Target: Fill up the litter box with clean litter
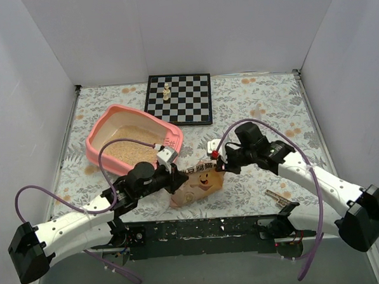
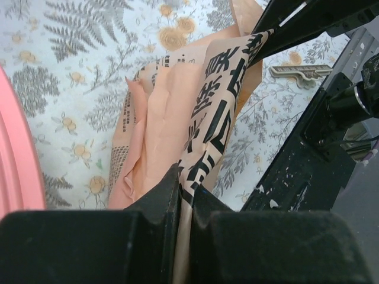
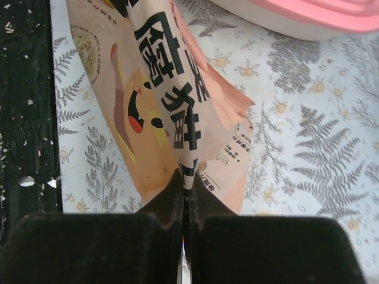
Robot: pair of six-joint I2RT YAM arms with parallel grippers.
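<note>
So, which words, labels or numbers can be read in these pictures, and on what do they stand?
"豆腐猫": large black characters on the pink bag.
Small print on the same bag: too small to read.
No other readable text shows anywhere.

- The left arm (image 1: 76,224) had white, rounded link shells and black joint housings, with a bulky black block at its outer end.
- The right arm (image 1: 315,180) matched it: white shells, black joints and a large black housing.
- A thin purple cable (image 1: 36,187) looped along the left arm, and a second purple lead (image 1: 245,121) arched over the right.
- A small white-grey camera block (image 1: 166,154) sat on the left wrist.
- The left tool (image 2: 186,189) and right tool (image 3: 185,186) had matte black fingers that tapered to narrow tips.
</note>
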